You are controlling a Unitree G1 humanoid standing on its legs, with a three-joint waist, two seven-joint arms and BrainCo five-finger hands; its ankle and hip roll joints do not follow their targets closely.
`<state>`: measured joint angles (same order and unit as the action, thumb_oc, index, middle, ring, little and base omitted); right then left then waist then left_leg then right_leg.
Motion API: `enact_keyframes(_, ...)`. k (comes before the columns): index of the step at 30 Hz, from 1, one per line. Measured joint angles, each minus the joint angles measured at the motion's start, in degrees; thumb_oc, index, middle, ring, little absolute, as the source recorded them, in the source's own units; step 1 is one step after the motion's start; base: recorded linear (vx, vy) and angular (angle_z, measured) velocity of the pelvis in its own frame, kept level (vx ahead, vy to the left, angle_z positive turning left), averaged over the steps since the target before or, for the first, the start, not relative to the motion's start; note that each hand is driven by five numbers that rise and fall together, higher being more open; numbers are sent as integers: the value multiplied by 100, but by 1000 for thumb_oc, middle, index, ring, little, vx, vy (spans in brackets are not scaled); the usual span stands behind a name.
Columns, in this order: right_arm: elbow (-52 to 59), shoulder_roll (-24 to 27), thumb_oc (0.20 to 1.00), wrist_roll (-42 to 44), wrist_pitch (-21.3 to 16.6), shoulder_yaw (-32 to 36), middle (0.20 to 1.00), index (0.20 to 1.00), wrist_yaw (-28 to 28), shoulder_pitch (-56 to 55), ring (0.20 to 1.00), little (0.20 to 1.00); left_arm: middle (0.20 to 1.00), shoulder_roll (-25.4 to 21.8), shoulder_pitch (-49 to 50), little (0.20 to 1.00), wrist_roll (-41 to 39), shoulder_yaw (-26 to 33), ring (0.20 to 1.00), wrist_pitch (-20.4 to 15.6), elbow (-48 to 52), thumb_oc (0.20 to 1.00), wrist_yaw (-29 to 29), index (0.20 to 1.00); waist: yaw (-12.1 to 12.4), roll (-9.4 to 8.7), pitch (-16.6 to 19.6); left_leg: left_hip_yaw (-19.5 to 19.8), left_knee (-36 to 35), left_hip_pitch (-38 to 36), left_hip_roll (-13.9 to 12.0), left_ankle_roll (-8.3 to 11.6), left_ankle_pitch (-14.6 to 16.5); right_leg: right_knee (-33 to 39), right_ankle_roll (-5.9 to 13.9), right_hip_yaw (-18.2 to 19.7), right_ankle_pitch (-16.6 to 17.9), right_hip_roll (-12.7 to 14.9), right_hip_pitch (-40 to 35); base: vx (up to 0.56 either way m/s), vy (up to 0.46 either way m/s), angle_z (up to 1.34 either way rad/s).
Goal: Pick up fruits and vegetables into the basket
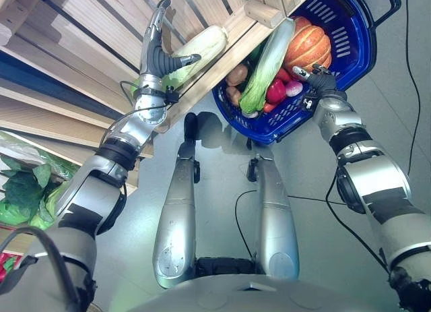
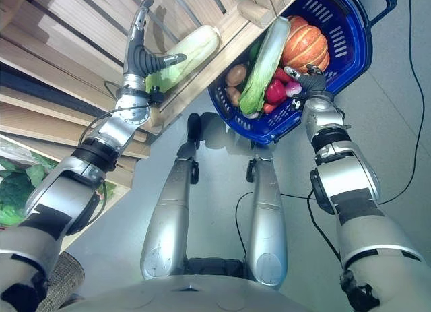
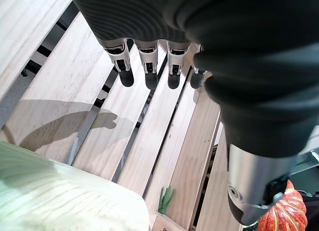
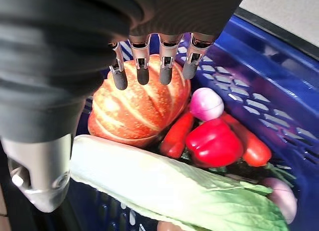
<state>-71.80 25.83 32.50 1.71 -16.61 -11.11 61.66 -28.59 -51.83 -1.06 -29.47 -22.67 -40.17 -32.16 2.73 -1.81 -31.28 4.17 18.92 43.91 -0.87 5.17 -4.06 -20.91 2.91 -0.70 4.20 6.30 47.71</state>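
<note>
Left hand (image 1: 156,52) open above slatted shelf (image 1: 81,36); cabbage (image 1: 195,52) just at its 3 o'clock, long axis 2-to-8. Right hand (image 1: 316,79) open over basket (image 1: 350,29).

The shelf (image 3: 99,116) past the left hand's (image 1: 158,56) fingers is pale bare wood, smooth, with fine grain lines. The cabbage (image 1: 195,50) beside that hand's thumb looks matt and leafy with soft ridges. The basket (image 4: 279,91) under the right hand (image 4: 149,56) is shiny blue plastic with slots cut in its wall. In it, the pumpkin (image 4: 137,109) just past the fingers has a waxy ribbed skin. The red pepper (image 4: 214,143) is smooth and very glossy. Both hands have bright metal fingers with dull dark tips and a matt ribbed cover.
</note>
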Motion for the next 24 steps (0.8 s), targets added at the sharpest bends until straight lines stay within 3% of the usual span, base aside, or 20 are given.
enact_keyframes(9,-30,21,1000,0,-24,-1,1000,1000,-79,3,1000,1000,1000,-13,-10,1000,74,-6,1000,205,-10,1000,-90,1000,0,0,0,1,33,25,0,-1,7,0,0,0,1,-2,14,0,0,0)
enact_keyframes(11,0,54,1000,-4,-166,-9,1000,1000,-130,4,1000,1000,1000,-69,-102,1000,176,-130,1000,514,-122,1000,-128,1000,-4,0,0,-2,73,37,0,-5,20,-6,2,1,2,-2,14,0,0,0)
enact_keyframes(16,272,131,1000,-250,-547,-167,1000,1000,-310,11,1000,1000,1000,-274,-337,1000,496,-337,1000,895,-554,1000,-190,1000,-84,0,0,-10,75,48,-1,-6,20,0,3,6,2,-2,25,-5,14,0)
enact_keyframes(24,1488,232,1000,-766,-1158,-224,1000,1000,-1364,-195,1000,1000,1000,-391,-452,1000,798,-368,1000,1131,-917,1000,-253,1000,-329,0,0,-94,63,53,-9,-19,44,14,-21,85,23,-15,75,-12,19,-4)
